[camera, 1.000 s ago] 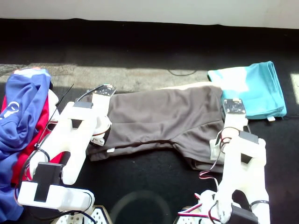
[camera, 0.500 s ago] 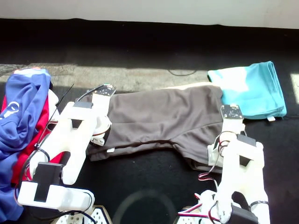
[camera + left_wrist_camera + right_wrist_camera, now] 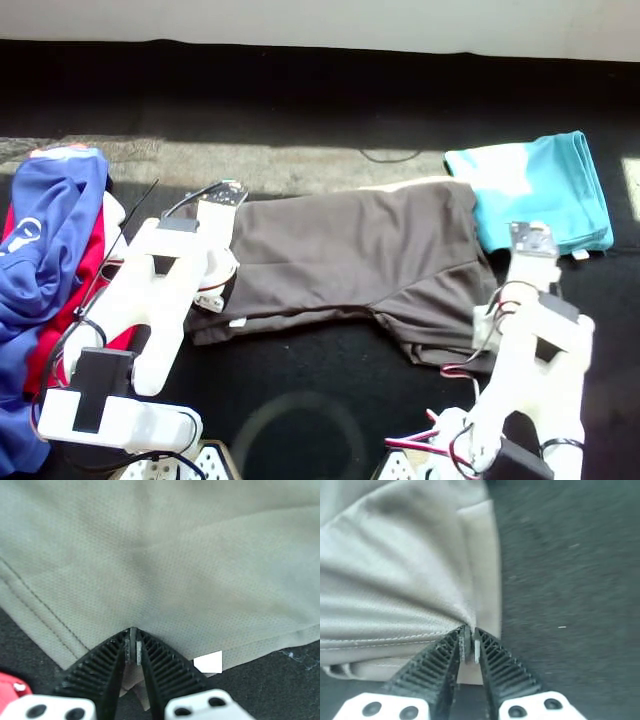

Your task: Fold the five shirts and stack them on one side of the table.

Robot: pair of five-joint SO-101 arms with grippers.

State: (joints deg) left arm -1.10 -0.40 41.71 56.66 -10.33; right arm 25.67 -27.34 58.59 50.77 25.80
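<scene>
A grey-brown shirt (image 3: 350, 255) lies spread across the middle of the dark table. My left gripper (image 3: 133, 647) is shut on its hem at the shirt's left end (image 3: 165, 570), near a small white tag (image 3: 208, 662). My right gripper (image 3: 469, 647) is shut on the shirt's right edge (image 3: 395, 580), pinching a fold of cloth over bare table. In the high view the left arm (image 3: 165, 290) stands at the shirt's left end and the right arm (image 3: 530, 330) at its right corner. A folded teal shirt (image 3: 535, 195) lies at the right back.
A pile of blue (image 3: 45, 240) and red (image 3: 75, 300) shirts lies at the left edge of the table. The dark tabletop (image 3: 320, 380) is bare in front of the grey shirt and behind it, where a sunlit strip (image 3: 250, 165) crosses.
The right arm has moved to the right and its gripper has closed on the grey shirt's right edge. The left arm has kept still.
</scene>
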